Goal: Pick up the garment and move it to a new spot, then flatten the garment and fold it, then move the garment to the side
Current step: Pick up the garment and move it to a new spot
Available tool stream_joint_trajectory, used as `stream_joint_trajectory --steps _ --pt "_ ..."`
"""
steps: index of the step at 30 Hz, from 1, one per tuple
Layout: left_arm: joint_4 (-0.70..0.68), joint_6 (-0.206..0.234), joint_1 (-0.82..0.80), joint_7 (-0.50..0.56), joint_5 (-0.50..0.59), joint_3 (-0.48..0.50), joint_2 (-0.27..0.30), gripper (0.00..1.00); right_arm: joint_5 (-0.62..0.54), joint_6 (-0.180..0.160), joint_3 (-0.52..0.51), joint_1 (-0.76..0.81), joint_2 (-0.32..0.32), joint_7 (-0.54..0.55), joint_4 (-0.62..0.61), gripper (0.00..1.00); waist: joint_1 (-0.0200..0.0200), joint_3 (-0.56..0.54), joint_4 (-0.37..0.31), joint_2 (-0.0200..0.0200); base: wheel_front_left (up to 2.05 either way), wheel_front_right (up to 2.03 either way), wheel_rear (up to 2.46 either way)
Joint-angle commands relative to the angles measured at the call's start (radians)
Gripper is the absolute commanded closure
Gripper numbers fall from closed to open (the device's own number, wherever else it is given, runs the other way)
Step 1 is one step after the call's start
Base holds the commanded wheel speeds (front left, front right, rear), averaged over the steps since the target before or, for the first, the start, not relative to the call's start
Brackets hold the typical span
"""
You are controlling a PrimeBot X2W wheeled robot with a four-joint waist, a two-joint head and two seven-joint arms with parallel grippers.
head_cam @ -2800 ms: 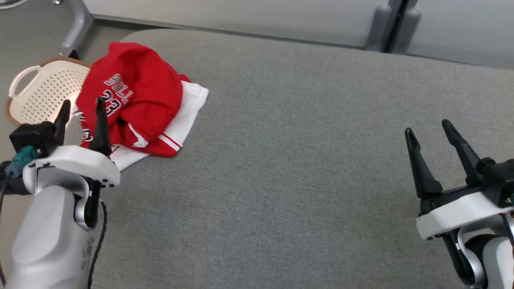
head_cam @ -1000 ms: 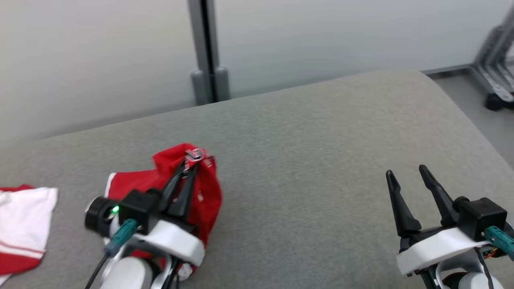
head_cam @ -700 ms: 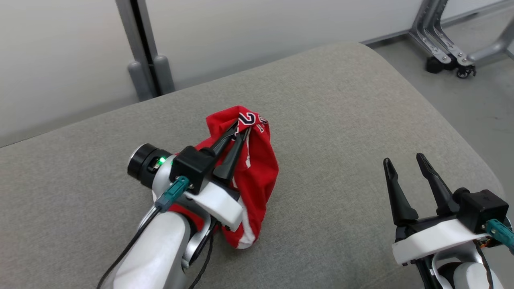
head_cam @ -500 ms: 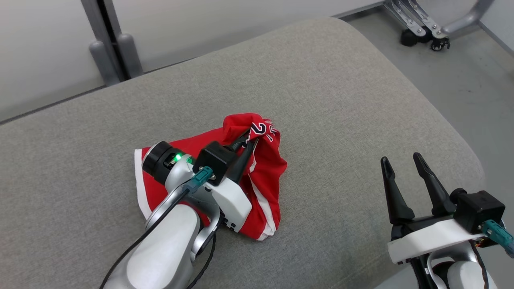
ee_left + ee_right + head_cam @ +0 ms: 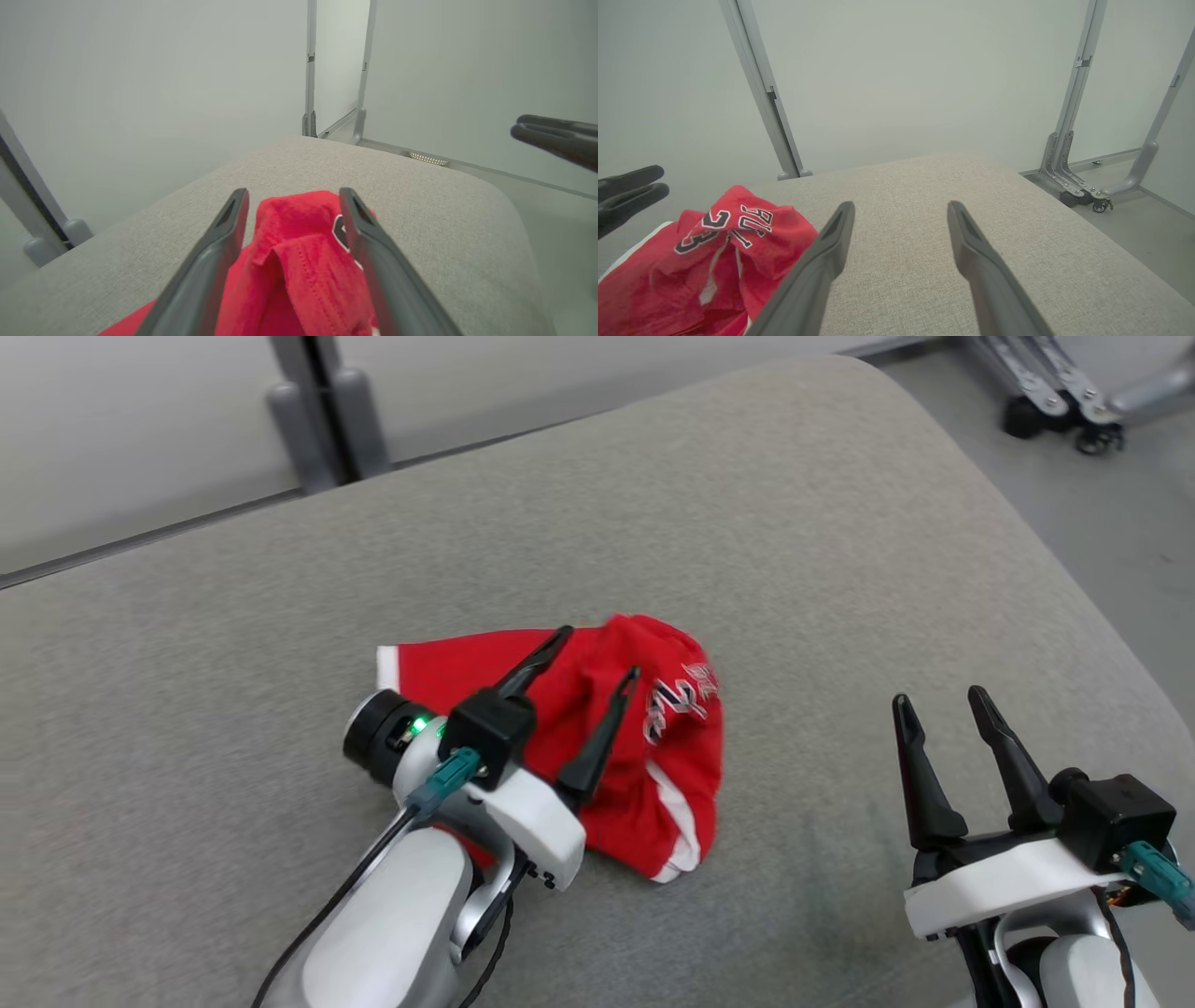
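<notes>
1. Red knit garment (image 5: 677,775) with white trim and dark-outlined lettering lies in a crumpled heap on the grey woven cushion (image 5: 840,523). It sits about mid-surface in the head view, with bare fabric on every side.
2. The left gripper (image 5: 599,651) sits directly over the heap with its two long dark fingers spread wide. In the left wrist view a raised fold of red cloth stands between them, pinched by neither, so nothing is gripped.
3. The right gripper (image 5: 938,697) is also spread and empty. It hangs over bare cushion, well apart from the garment, which lies to its left.
4. In the head view the heap's long axis runs diagonally, from a white-edged end at the far left to a white-striped hem at the near right. The left fingers point across that axis, not along it.
5. The move to a new spot looks done, and flattening is likely next.
6. The left arm is much the nearer and suits the far white edge. The right arm would have to travel leftward to reach the striped hem, the end closest to it.
</notes>
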Motion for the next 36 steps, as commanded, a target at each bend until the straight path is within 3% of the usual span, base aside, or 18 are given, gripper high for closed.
stream_joint_trajectory --steps 1,8,17,26,36 --pt "-0.013 0.014 0.017 -0.010 -0.006 0.012 0.008 0.00 -0.006 0.000 -0.002 -0.005 -0.004 0.004 -0.004 0.00 0.0000 -0.031 0.058 0.0000 0.00 0.00 0.00" --pt "-0.097 0.105 0.111 -0.069 -0.073 0.124 0.031 0.00 -0.019 0.000 -0.010 0.001 -0.022 0.028 -0.023 0.00 0.0000 -0.072 0.186 0.0000 0.00 0.00 0.00" --pt "-0.162 0.217 0.247 -0.110 -0.125 0.274 0.092 0.00 -0.028 0.000 -0.011 0.027 -0.048 0.063 -0.047 0.00 0.0000 -0.119 0.284 0.0000 0.00 0.00 0.00" --pt "-0.200 0.242 0.375 -0.098 -0.148 0.328 0.160 0.00 -0.030 0.000 -0.001 0.072 -0.064 0.088 -0.068 0.00 0.0000 -0.160 0.317 0.0000 0.00 0.00 0.00" --pt "-0.248 0.272 0.493 -0.062 -0.142 0.318 0.186 0.00 -0.029 0.000 -0.002 0.136 -0.069 0.108 -0.087 0.00 0.0000 -0.225 0.316 0.0000 0.00 0.00 0.00"
